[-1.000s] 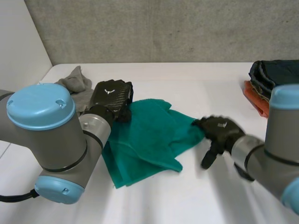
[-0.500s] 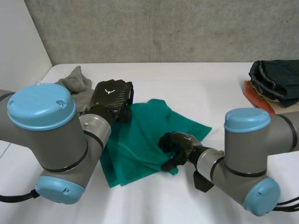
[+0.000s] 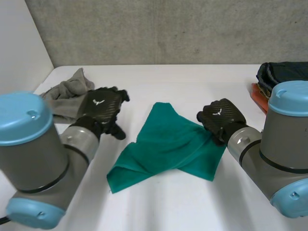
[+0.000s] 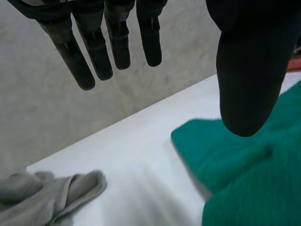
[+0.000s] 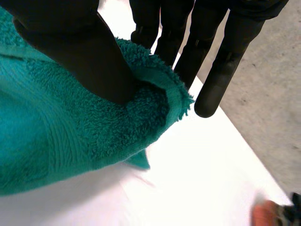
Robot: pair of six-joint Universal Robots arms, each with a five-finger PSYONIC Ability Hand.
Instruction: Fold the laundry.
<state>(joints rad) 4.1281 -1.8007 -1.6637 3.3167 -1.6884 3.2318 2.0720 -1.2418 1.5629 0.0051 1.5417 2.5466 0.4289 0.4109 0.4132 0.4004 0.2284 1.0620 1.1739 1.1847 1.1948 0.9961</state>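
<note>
Now the right robot hand (image 3: pixel 219 118) pinches the teal towel (image 3: pixel 168 144) by a corner

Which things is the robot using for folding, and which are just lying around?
In use: green towel, right hand pinching its corner, left hand open beside it.
Lying about: grey cloth, dark clothes pile, orange item beside the pile.

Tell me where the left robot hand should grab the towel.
Probably its near-left corner, coming in from the left: that corner of the towel juts out flat onto bare table, and the right robot hand pinches the far-right edge. The left robot hand is open and free.
</note>
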